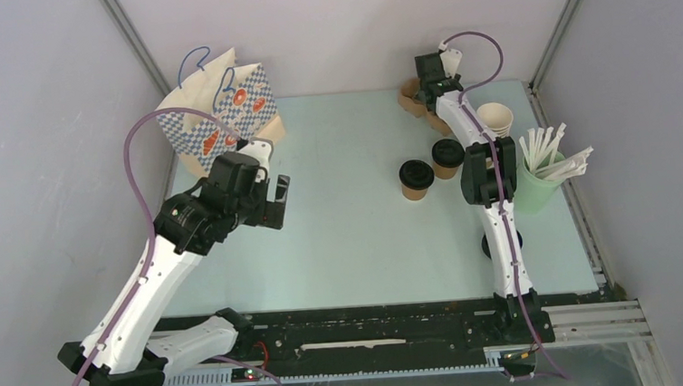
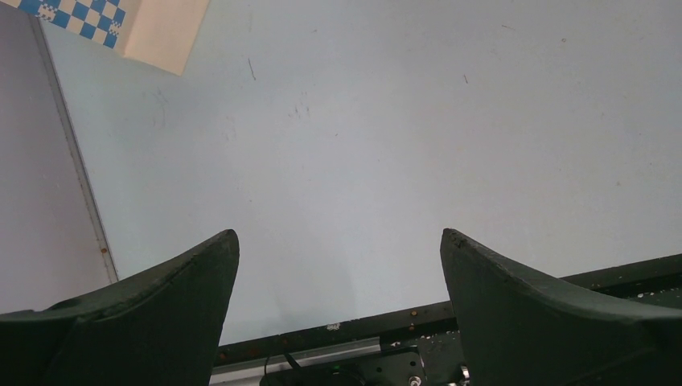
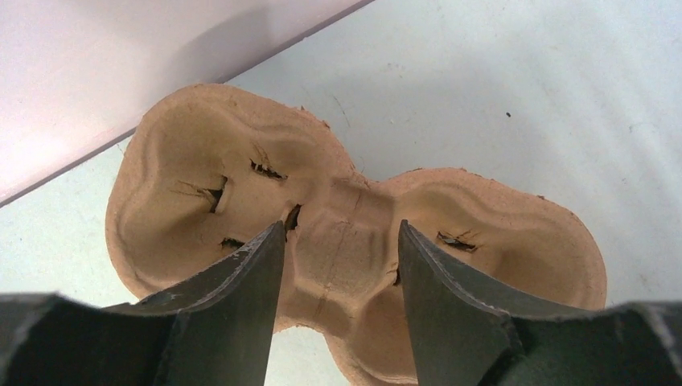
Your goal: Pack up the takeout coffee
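Grey walls enclose a pale counter (image 1: 342, 247). Two lidded takeout coffee cups (image 1: 416, 180) (image 1: 447, 157) stand just beside each other right of centre. At the far edge, right of centre, the right hand (image 3: 340, 233) is half closed on the middle ridge of a pulp cup carrier (image 3: 201, 177). The left hand (image 2: 338, 241) hovers wide open, holding nothing, near a checked paper bag (image 1: 213, 102).

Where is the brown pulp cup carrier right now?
In the top view, the pulp cup carrier lies at the table's far edge, right of centre, beyond the two lidded cups. The right gripper straddles its narrow middle.
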You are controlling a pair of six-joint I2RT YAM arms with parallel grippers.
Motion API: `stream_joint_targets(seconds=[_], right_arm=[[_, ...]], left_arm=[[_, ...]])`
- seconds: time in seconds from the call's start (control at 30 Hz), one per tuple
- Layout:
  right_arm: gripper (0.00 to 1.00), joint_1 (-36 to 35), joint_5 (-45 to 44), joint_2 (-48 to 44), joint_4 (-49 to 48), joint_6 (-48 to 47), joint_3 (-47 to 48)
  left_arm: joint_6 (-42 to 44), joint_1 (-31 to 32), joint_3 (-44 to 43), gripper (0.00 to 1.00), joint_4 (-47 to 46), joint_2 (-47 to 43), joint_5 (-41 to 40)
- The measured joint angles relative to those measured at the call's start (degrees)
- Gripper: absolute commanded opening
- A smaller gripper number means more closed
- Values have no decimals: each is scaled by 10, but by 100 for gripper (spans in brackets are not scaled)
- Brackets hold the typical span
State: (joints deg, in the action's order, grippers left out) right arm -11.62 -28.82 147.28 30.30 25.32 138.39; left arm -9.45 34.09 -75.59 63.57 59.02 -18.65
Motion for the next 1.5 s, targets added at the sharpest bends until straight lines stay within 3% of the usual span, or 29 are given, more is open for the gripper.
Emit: stream_joint_targets(seconds=[0.13,0.5,0.63,0.87,1.23,1.5], right_arm=[[63,-1,7,0,4,-4,0],[44,-2,7,0,6,-12,0],[29,-2,7,0,7,-16,0],[13,-2,6,0,7,-23,0],[0,-2,9,-12,23,-27,0],[0,0,33,-59,34,-20,-16]], left_arm=[[0,0,0,100,0,0,0],[2,-1,0,100,0,0,0],[5,-1,0,100,0,0,0],[5,-1,0,100,0,0,0],[10,-2,0,100,0,0,0],[10,-2,0,100,0,0,1]])
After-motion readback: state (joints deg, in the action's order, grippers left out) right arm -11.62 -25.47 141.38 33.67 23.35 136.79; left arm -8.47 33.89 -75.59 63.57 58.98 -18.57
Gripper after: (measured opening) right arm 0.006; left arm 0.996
